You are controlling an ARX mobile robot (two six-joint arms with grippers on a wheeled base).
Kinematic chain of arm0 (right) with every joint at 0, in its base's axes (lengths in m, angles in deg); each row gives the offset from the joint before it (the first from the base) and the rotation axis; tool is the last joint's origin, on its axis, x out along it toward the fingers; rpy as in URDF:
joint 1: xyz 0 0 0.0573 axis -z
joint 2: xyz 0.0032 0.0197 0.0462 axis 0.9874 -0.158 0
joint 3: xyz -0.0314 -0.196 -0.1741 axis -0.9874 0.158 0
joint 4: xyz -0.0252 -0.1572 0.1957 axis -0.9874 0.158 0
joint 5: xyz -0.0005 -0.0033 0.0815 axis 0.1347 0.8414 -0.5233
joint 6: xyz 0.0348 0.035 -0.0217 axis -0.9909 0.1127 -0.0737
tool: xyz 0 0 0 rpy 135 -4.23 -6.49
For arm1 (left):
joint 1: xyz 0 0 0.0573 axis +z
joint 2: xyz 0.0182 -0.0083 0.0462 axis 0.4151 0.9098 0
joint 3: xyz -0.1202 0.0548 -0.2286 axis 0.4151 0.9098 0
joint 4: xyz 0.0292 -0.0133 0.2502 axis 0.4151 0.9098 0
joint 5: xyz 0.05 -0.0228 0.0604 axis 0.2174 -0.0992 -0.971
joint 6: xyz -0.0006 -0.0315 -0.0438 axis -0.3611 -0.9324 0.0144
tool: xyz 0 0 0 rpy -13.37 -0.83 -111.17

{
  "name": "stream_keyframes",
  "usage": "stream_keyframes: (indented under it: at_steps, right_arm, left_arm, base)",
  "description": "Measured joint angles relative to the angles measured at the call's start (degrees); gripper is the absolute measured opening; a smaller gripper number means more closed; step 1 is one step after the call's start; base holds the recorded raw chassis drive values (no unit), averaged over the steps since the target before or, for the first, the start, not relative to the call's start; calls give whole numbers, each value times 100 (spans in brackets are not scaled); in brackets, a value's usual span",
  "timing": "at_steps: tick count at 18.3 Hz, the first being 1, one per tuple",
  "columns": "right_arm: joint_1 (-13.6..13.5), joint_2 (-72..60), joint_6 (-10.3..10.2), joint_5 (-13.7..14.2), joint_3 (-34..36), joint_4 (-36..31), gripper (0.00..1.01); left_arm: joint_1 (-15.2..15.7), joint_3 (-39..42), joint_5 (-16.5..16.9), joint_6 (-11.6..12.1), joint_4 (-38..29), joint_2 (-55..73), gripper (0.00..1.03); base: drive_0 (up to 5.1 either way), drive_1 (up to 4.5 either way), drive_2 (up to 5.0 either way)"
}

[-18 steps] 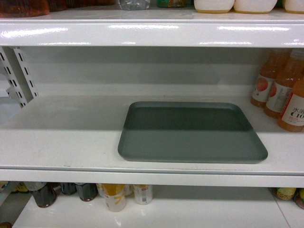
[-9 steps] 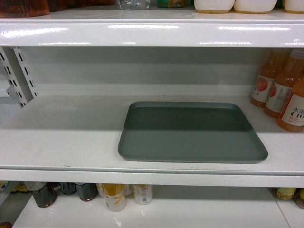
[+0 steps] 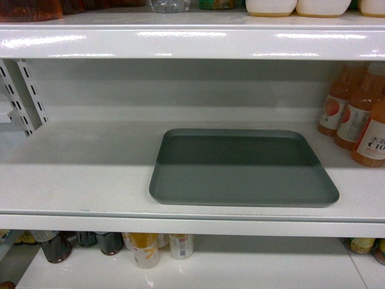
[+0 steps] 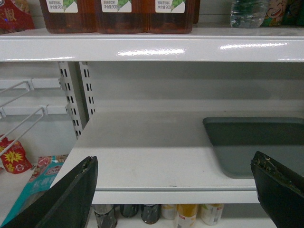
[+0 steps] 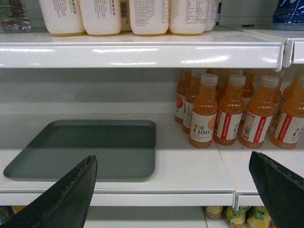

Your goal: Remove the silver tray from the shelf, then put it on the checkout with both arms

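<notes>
The silver tray [image 3: 242, 167] lies flat on the shelf [image 3: 78, 174], right of the middle and near the front lip, with nothing on it and neither hand touching it. Just to its right stand orange juice bottles [image 3: 361, 117], a little apart from its edge. The left hand [image 4: 173, 190] and the right hand [image 5: 173, 190] both hang released in front of the shelf, fingers spread wide, the left one [image 4: 66, 199] short of the tray's left end.

The silver tray [image 3: 243, 168] is grey-green, flat, with low rim; it lies level on the white shelf [image 3: 78, 174], right of middle, near the front lip.
</notes>
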Motion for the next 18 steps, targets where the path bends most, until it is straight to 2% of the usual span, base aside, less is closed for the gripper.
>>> stream_keyframes:
  at_steps: [8,9,10,11,12,13,14,16,18]
  right_arm:
    - [0,0,0,0,0,0,98]
    - [146,-188,0,-396,-188,645,98]
    - [522,-1134,31,-1047,-496,1130,98]
    - [756,-1888,94,-1429,-584,986,98]
    - [844,-2341,179,-1624,-584,800,98]
    - [859,-3003,273,-1729,-584,354,98]
    - [817,-3624,332,-1832,-619,-46,98]
    - [555,-4863,284,-1926,-745,-944,98]
    - [273,-5812,175,-1915,-1001,-1679,98]
  left_arm:
    - [0,0,0,0,0,0,98]
    - [-291,-282,-667,-72,866,304,98]
    - [-903,-804,-1652,-240,1580,1469,98]
    - [-1204,-1001,-2107,-273,1329,2280,98]
    - [-1211,-1067,-2205,-369,1115,2811,98]
    - [-1137,-1073,-2124,-507,697,3532,98]
    - [-1110,-1106,-1845,-586,251,4258,98]
    - [-1137,-1425,-1392,-767,-850,5744,98]
    - [-1287,-1829,-1261,-776,-1690,6811,98]
  base:
    - [0,0,0]
    - [0,0,0]
    - [0,0,0]
    - [0,0,0]
    - [0,0,0]
    - [0,0,0]
    - [0,0,0]
    - [0,0,0]
    - [0,0,0]
